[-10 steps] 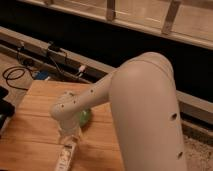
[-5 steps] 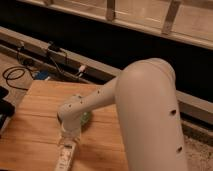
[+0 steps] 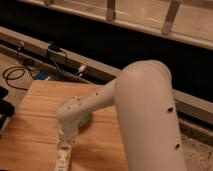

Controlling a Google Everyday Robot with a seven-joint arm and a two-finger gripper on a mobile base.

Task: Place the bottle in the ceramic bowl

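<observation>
My white arm fills the right and middle of the camera view. Its wrist hangs over the wooden table [image 3: 30, 135]. The gripper [image 3: 62, 157] points down toward the table's near edge at the bottom of the view. Only a sliver of the green ceramic bowl [image 3: 85, 119] shows, just right of the wrist and mostly covered by the arm. The bottle is hidden or cannot be told apart from the pale gripper parts.
Black cables [image 3: 15, 75] and plugs lie on the floor behind the table at the left. A dark object [image 3: 5, 107] sits at the left edge. A dark ledge with a railing [image 3: 165, 20] runs along the back.
The wrist has shifted slightly down and toward the table's near edge. The bowl stays mostly covered by the arm.
</observation>
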